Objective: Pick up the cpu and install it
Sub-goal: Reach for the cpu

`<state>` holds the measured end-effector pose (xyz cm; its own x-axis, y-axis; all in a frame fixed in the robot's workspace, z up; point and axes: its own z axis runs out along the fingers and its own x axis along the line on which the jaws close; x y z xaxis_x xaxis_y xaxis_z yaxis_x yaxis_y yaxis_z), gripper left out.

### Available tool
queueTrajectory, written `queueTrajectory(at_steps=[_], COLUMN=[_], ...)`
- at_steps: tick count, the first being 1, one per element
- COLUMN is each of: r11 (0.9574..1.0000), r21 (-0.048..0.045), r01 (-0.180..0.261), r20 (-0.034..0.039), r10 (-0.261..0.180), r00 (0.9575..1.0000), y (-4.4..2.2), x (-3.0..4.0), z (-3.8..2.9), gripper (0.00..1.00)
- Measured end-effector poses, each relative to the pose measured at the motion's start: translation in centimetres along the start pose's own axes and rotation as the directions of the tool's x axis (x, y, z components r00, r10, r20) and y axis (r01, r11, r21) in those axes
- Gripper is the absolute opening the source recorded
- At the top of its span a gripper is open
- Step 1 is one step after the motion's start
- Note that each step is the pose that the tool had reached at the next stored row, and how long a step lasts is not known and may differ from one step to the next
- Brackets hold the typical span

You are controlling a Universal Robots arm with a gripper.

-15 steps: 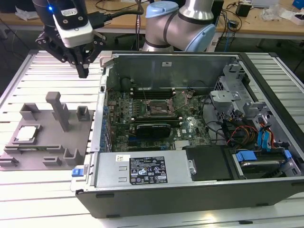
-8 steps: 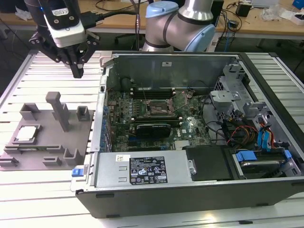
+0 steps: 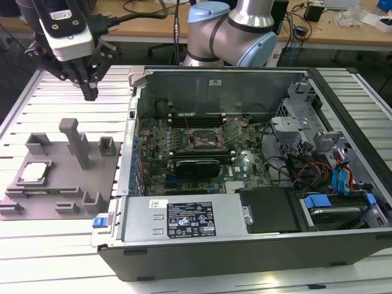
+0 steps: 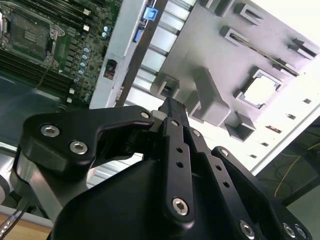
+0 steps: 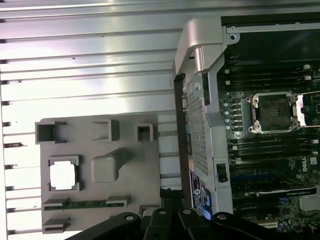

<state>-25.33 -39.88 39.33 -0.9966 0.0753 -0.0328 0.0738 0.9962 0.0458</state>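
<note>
The cpu [image 3: 33, 173], a pale silvery square chip, lies flat in a recess of the grey tray [image 3: 61, 187] at the exterior view's left. It also shows in both wrist views, as the cpu [image 4: 260, 90] and the cpu [image 5: 62, 175]. My gripper [image 3: 90, 93] hangs high above the slatted table, beyond the tray's far edge, with its black fingers closed together and nothing held. The fingertips [image 4: 170, 106] point down toward the tray's tall block. The dark metal-framed socket [image 3: 204, 138] sits on the green board inside the open computer case; the socket [image 5: 274, 112] is uncovered.
The open computer case [image 3: 245, 184] takes up the middle and the exterior view's right, with drive bays and cables at its right side. A tall upright block [image 3: 76, 141] and smaller blocks rise from the tray. The arm's base [image 3: 233, 30] stands behind the case.
</note>
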Motion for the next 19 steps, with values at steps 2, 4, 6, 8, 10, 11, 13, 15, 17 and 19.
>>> queueTrajectory(at_steps=[2, 4, 6, 8, 10, 11, 13, 15, 17, 19], r11=[1.0000, 1.0000, 1.0000, 1.0000, 1.0000, 1.0000, 1.0000, 1.0000, 1.0000, 1.0000], r21=[-0.0001, -0.0001, -0.0002, -0.0002, -0.0003, -0.0003, -0.0004, -0.0004, -0.0004, -0.0005], r01=[0.000, 0.000, 0.000, 0.000, 0.000, 0.000, 0.000, 0.000, 0.000, 0.000], r20=[0.0008, 0.0014, 0.0022, 0.0029, 0.0038, 0.0040, 0.0049, 0.0053, 0.0059, 0.0064], r10=[0.000, 0.000, 0.000, 0.000, 0.000, 0.000, 0.000, 0.000, 0.000, 0.000], r00=[1.0000, 1.0000, 1.0000, 1.0000, 1.0000, 1.0000, 1.0000, 1.0000, 1.0000, 1.0000], y=[-0.03, -0.07, -0.10, -0.14, -0.18, -0.20, -0.23, -0.26, -0.30, -0.34], x=[0.47, 0.92, 1.39, 1.93, 2.42, 2.64, 3.14, 3.53, 4.06, 4.63], z=[-0.01, -0.03, -0.05, -0.07, -0.09, -0.10, -0.11, -0.13, -0.15, -0.17], gripper=[0.11, 0.11, 0.11, 0.11, 0.11, 0.11, 0.11, 0.11, 0.11, 0.11])
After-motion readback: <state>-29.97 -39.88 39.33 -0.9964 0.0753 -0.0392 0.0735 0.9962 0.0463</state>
